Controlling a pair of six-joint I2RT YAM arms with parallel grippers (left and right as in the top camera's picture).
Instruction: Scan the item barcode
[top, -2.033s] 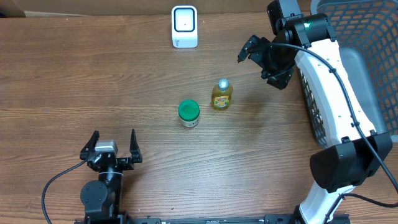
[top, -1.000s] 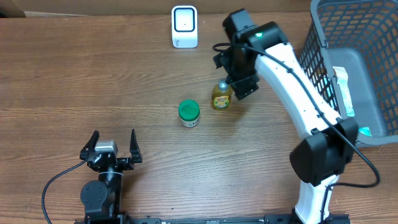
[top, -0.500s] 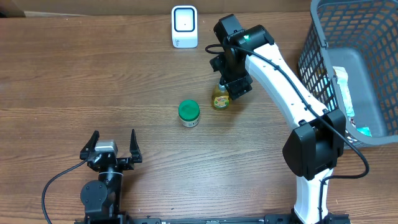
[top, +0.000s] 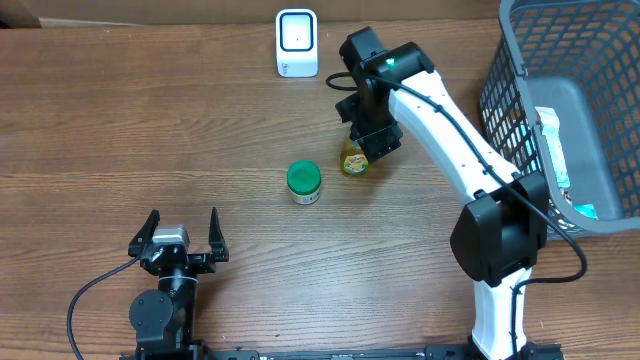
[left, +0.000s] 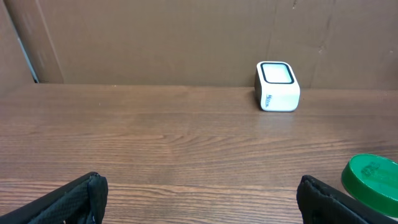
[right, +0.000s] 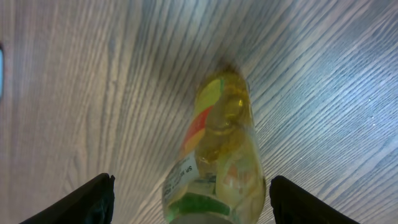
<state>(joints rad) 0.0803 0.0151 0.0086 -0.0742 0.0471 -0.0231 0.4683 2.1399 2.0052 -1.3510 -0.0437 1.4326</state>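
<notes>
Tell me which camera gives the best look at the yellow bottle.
The right wrist view: the bottle fills the frame from above, label showing, between the open jaws. Overhead shows it small, its top hidden under the right gripper. The left wrist view misses it, showing the green lid and the scanner.
</notes>
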